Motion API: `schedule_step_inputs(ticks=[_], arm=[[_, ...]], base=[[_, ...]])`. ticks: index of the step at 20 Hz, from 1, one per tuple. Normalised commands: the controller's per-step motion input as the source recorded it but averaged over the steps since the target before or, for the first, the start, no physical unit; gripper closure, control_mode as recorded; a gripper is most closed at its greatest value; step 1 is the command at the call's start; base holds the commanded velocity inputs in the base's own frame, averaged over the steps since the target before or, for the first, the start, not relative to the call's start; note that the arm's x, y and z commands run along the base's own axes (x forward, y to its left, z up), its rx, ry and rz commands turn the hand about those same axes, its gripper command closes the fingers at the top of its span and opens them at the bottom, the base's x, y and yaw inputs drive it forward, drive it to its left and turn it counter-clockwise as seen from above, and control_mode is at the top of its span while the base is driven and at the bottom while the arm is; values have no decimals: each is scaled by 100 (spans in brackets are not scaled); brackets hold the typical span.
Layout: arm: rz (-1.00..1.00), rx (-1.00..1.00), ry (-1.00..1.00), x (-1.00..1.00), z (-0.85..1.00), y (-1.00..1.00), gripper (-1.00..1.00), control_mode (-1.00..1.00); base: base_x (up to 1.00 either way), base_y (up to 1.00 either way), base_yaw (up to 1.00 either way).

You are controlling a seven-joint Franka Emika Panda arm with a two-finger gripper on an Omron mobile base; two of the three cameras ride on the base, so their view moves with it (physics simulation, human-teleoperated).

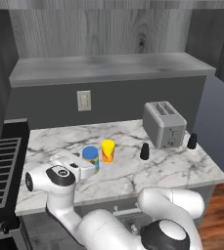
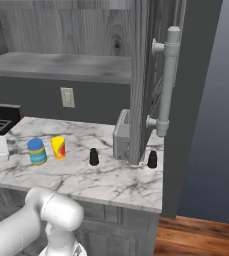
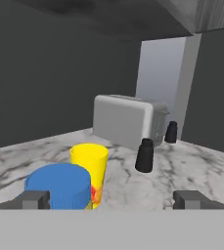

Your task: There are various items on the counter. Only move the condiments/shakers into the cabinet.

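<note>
Fingers point(image 3: 35, 200) spread wide at the hand view's bottom edge, holding nothing; blue-lidded jar point(image 3: 59, 188) at lower left looks rigid, light, smooth; grasp its sides below the lid.

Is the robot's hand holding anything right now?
No, nothing is held. The gripper is open, its fingertips wide apart. The blue-lidded jar stands on the counter just ahead, not yet between the fingers.
</note>
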Motion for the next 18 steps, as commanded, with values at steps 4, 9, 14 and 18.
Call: schedule_step_inputs(ticks=[4, 9, 14, 18], arm=[[5, -2, 0, 27, -28, -1, -100, -100], [4, -2, 0, 26, -16, 0, -100, -100], [3, 0, 0, 28, -5, -2, -100, -100], [3, 0, 0, 21, -10, 0, -100, -100]], base=[[0, 0, 0], [0, 0, 0], [0, 0, 0], [0, 0, 0]])
